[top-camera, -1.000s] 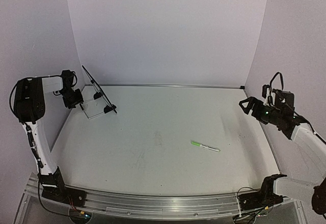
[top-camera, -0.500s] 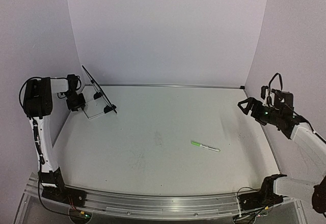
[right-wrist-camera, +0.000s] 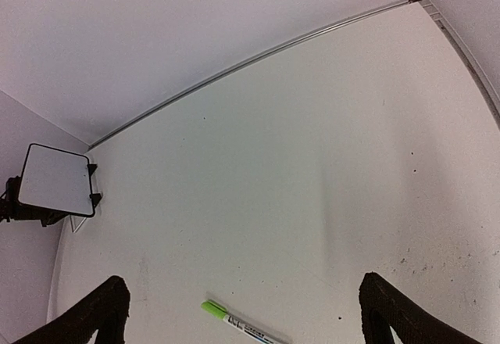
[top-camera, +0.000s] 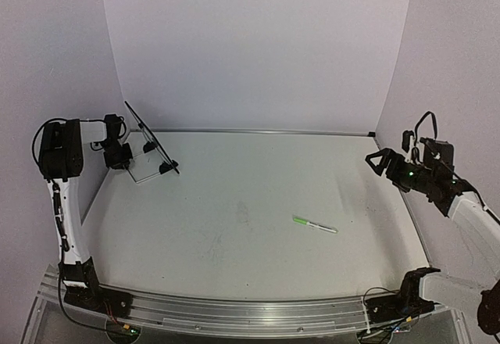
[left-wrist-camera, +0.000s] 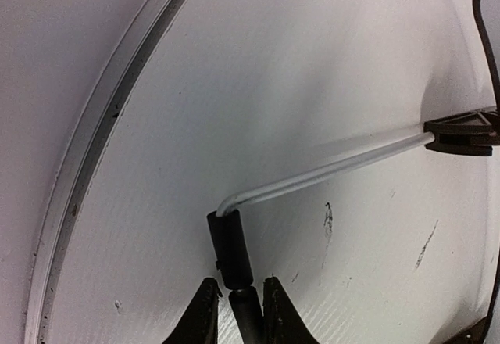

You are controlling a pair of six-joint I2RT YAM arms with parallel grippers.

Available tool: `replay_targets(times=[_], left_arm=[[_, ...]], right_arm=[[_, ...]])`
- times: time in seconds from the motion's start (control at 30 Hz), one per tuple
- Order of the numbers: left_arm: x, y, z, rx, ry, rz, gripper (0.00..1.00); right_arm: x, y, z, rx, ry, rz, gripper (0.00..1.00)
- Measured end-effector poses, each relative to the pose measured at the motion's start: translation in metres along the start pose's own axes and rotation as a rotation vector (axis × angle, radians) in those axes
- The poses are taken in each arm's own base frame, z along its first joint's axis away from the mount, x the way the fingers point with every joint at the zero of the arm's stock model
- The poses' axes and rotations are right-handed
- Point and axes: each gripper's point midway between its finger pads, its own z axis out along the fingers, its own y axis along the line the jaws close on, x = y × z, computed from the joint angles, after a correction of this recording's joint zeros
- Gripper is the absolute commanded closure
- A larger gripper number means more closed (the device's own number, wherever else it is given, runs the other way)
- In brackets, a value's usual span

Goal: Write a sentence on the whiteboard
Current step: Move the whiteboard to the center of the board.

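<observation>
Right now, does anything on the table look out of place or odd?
The green-capped marker lies loose mid-table, far from the whiteboard standing at the far left. The left gripper pinches the board's wire stand, the right gripper is open and empty, so nothing holds the pen.

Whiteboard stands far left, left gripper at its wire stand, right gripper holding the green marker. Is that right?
Not the last part: the right gripper is open and empty; the green marker lies on the table, as the top external view shows. The whiteboard far left and the left gripper at its wire stand are right.
</observation>
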Motion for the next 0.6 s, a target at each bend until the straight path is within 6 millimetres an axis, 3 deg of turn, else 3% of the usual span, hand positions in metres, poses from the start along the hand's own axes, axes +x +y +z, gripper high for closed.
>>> replay_targets(times=[0.23, 0.6], left_arm=[[0.0009, -0.0032, 0.0042, 0.009, 0.003, 0.008, 1.00], [0.0020, -0.0055, 0.0048, 0.036, 0.012, 0.018, 1.00]], right_arm=[[-0.0022, 0.0043, -0.0072, -0.010, -0.016, -0.007, 0.02], [0.0013, 0.0031, -0.0075, -0.007, -0.003, -0.009, 0.02]])
